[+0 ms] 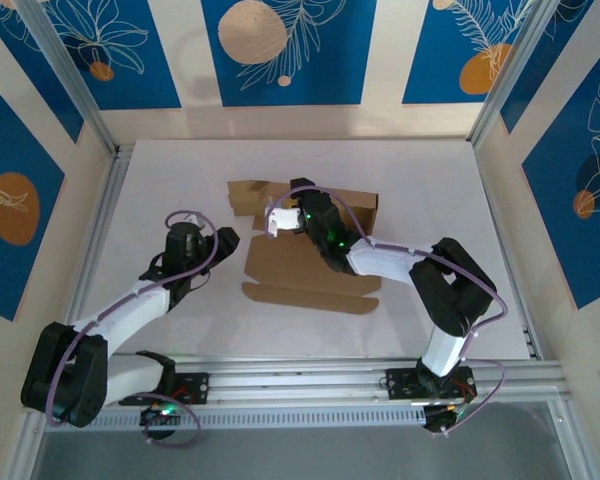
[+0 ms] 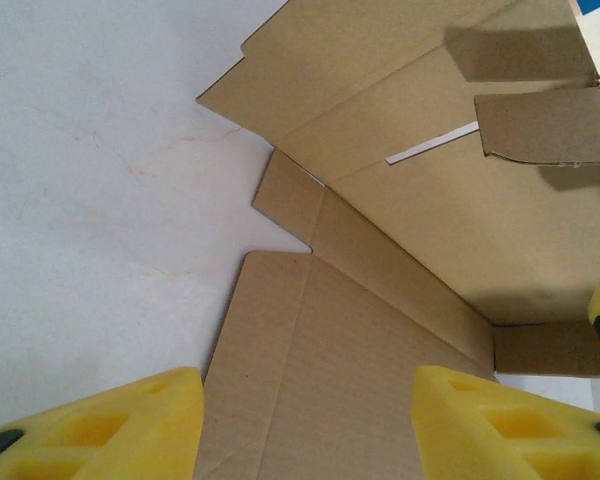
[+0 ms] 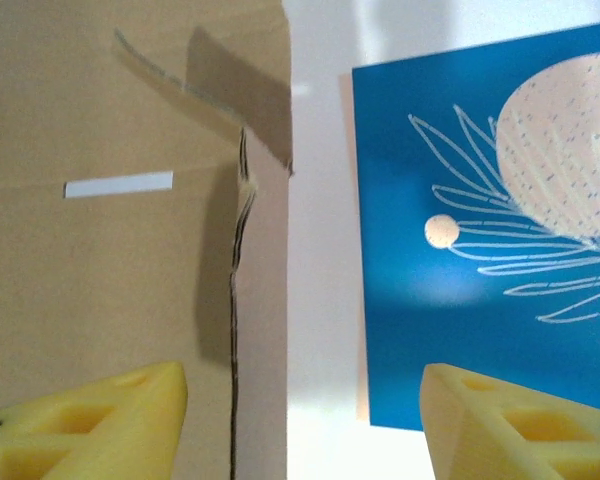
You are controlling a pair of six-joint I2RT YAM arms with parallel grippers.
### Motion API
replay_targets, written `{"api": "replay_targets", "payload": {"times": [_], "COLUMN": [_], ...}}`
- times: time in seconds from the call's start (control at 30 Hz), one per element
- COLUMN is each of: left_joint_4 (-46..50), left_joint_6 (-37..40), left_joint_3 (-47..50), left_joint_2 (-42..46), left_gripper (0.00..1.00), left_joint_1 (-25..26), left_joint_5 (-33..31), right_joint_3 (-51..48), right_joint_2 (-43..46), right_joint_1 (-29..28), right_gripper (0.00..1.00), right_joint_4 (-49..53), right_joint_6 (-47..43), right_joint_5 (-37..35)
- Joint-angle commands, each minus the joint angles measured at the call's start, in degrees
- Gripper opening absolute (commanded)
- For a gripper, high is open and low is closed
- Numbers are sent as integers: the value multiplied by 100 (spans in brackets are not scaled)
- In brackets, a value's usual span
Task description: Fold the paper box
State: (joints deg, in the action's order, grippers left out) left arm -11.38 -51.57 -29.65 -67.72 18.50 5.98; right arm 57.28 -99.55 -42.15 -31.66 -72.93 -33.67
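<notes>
One paper box (image 1: pixel 290 272) beside L gripper (image 1: pixel 227 240), under R gripper (image 1: pixel 280 218).

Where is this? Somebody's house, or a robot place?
Probably a robot practice booth, not a house: two robot arms bolted to a metal rail, a white table fenced by metal posts, and blue leaf-patterned wall panels all round.

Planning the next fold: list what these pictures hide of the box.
- Top view: the black-and-white right arm covers the middle of the brown corrugated-cardboard box.
- Left wrist view: the right edge cuts off its flaps.
- Right wrist view: the left edge cuts off its panel.
</notes>
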Motion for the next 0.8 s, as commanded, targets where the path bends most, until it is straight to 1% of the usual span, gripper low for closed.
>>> {"api": "replay_targets", "payload": {"times": [0.0,0.03,0.13,0.23,0.27,0.3,0.4,0.5,0.67,0.77], "left_joint_4": [-144,-153,-169,-231,-257,-256,-240,-457,-819,-865], "left_joint_6": [-88,-88,-85,-94,-95,-86,21,187,585,732], "left_joint_3": [99,107,108,91,66,21,-140,-282,-788,-975], "left_joint_2": [0,5,-4,-48,-77,-112,-246,-477,-1169,-1435], "left_gripper": [57,57,57,57,57,57,57,57,59,59], "left_joint_1": [-109,-114,-128,-122,-127,-125,-127,-128,-110,-101], "left_joint_5": [97,97,114,140,148,164,158,288,964,1000], "right_joint_3": [-26,0,124,176,166,142,45,23,-15,-82], "right_joint_2": [116,60,-77,-105,-109,-100,-27,145,551,703], "right_joint_1": [134,174,214,190,168,149,124,119,108,71], "right_gripper": [63,61,51,36,28,21,8,0,0,0], "right_joint_4": [-57,-125,-322,-379,-407,-465,-695,-660,-363,-286], "right_joint_6": [234,223,178,162,143,125,156,341,702,743], "right_joint_5": [-276,-324,-420,-367,-338,-325,-298,-293,-125,-40]}}
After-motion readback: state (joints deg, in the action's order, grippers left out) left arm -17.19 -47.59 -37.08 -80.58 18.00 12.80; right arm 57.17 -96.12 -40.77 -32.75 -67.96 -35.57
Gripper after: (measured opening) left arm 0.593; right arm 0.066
